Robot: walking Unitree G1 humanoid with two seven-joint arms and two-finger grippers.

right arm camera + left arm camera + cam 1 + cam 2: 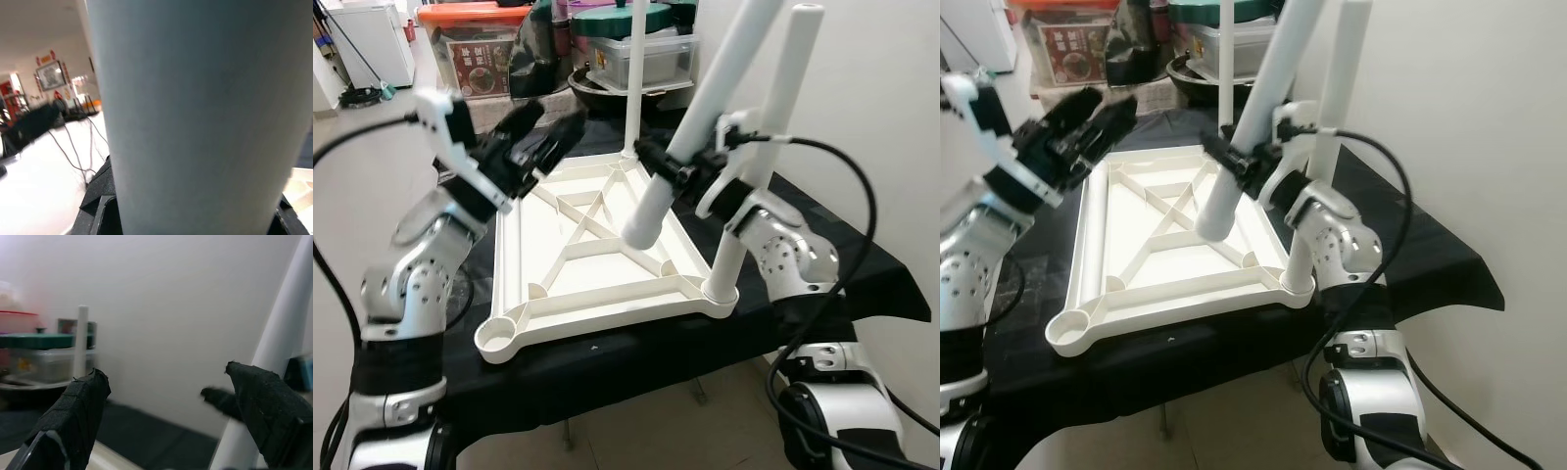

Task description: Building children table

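Upturned white plastic ribbed tabletop (597, 284) on black-draped bench (862, 264); legs seated at far and near-right corners. Right gripper (677, 174) clamped on loose white tubular leg (690, 127), tilted above centre. Left gripper (553, 137) hovering, fingers apart. Best swung upright over empty near-left socket (496, 338), then pressed straight down.

One upturned white tabletop (597, 264); four white legs, two standing in its corner sockets (759, 176) (635, 73), one held slanting (690, 122), one lying along the tabletop's left side; two grippers (553, 137) (680, 171); one black-covered table (607, 367).
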